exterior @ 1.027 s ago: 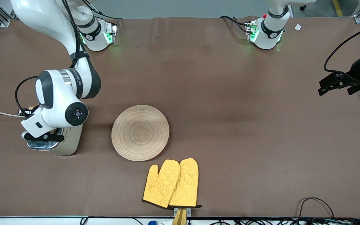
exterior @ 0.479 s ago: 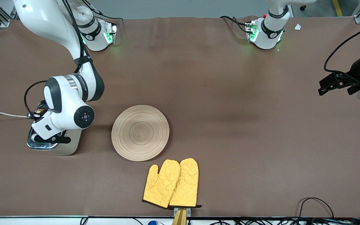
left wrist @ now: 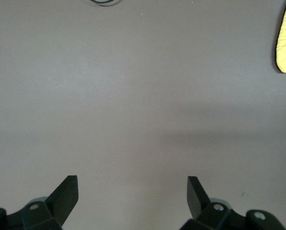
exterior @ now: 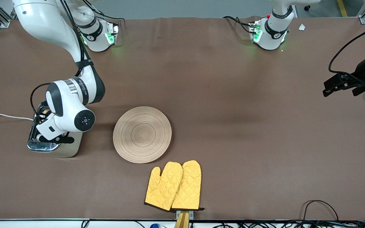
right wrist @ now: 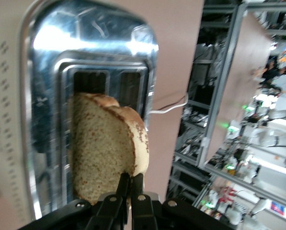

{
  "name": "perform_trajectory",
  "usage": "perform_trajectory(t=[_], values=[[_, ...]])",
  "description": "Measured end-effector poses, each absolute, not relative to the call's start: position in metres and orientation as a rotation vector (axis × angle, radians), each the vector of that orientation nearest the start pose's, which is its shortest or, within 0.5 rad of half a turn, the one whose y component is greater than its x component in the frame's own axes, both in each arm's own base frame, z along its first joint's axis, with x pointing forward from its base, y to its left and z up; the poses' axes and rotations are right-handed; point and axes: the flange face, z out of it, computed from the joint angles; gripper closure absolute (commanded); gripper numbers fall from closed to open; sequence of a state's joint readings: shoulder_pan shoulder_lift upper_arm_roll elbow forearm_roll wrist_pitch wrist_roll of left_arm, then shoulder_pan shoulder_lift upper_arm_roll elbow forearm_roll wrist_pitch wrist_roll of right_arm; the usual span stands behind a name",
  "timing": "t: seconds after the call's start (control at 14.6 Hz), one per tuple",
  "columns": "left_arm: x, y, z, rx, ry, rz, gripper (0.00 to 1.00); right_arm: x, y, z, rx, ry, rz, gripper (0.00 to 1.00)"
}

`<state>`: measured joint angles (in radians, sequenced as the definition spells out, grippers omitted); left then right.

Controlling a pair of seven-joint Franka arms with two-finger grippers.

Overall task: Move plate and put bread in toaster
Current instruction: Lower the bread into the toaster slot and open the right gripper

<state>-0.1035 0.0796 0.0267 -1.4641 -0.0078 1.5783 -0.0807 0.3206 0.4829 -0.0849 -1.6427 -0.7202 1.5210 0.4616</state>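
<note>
Holding the squarish slice of speckled light-brown wholegrain bread (right wrist: 107, 148) on edge by its rim, the right gripper (right wrist: 130, 187) has its jaws pinched tight on the crust so the slice hangs upright over the boxy cream-sided, chrome-topped toaster (exterior: 53, 145), apparently lined up with a slot and not yet dropped in. The round, ring-grooved tan wooden plate (exterior: 142, 134) lies bare beside the toaster, a pair of yellow quilted oven mitts (exterior: 173, 186) nearer the front camera, while the left gripper (left wrist: 132, 191) waits with fingers spread wide over bare brown table (exterior: 249, 133), near that arm's end

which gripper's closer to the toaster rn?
Right. The right gripper is over the toaster, shut on the bread. The left gripper waits over the left arm's end of the table.
</note>
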Motion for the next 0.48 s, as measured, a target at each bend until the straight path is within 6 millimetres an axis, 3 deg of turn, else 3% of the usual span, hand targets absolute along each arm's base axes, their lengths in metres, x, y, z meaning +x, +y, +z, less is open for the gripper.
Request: perform_trajectory(t=[0.21, 0.27, 0.41, 0.48], values=[[0.5788, -0.0458, 0.6308, -3.150, -0.006, -0.055, 0.00, 0.6136, 0.0831, 0.3301, 2.235, -0.045, -0.348, 0.17], [0.5788, -0.0460, 0.6308, -3.150, -0.006, -0.055, 0.00, 0.6137, 0.0845, 0.3305, 2.238, -0.045, -0.346, 0.10], [0.5788, -0.0460, 0.6310, -3.150, -0.006, -0.055, 0.00, 0.6160, 0.0868, 0.3349, 2.245, -0.048, -0.334, 0.00], [0.5788, -0.0460, 0.6310, -3.150, -0.006, -0.055, 0.00, 0.6174, 0.0881, 0.3383, 2.254, -0.053, -0.328, 0.00]])
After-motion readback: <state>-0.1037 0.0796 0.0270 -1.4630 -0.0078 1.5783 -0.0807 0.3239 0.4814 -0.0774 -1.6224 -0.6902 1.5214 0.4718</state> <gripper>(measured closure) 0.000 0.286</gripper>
